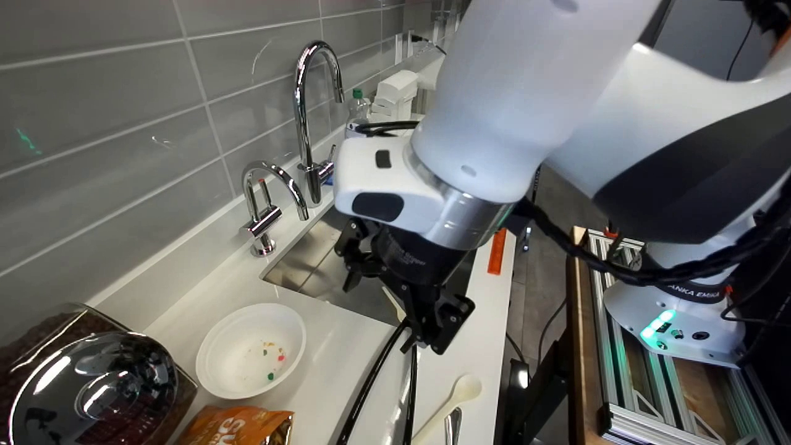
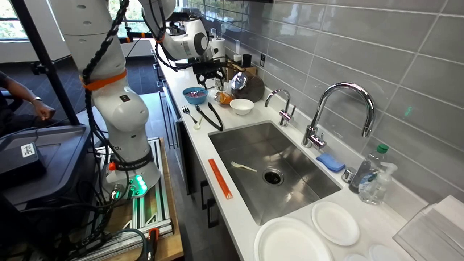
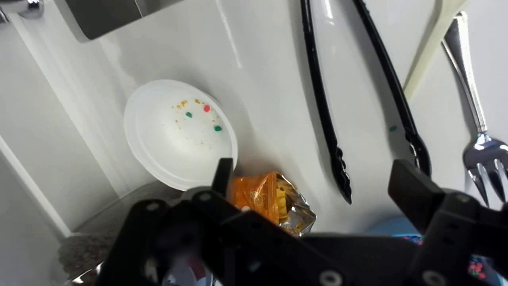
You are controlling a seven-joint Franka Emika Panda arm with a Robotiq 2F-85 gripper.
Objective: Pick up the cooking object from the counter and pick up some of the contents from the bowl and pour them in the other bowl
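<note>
The black cooking object (image 3: 320, 95) looks like a pair of tongs, lying spread on the counter, also in both exterior views (image 1: 372, 378) (image 2: 209, 119). My gripper (image 3: 311, 169) is open and empty above the counter, with the tongs' ends between and near its fingers in the wrist view. It shows in both exterior views (image 1: 386, 318) (image 2: 210, 81). A blue bowl (image 2: 195, 101) holds small pink and dark pieces; in the wrist view (image 3: 391, 226) my gripper mostly hides it. The white bowl (image 3: 158, 131) holds a few coloured bits, also in the first exterior view (image 1: 213, 352) (image 2: 241, 110).
An orange snack bag (image 3: 256, 194) lies beside the white bowl. A dark pot with a shiny lid (image 1: 93, 395) stands near the wall. A cream spoon (image 1: 454, 395) and a fork (image 3: 472, 87) lie beside the tongs. The sink (image 2: 250, 214) and faucets (image 2: 313, 130) are nearby.
</note>
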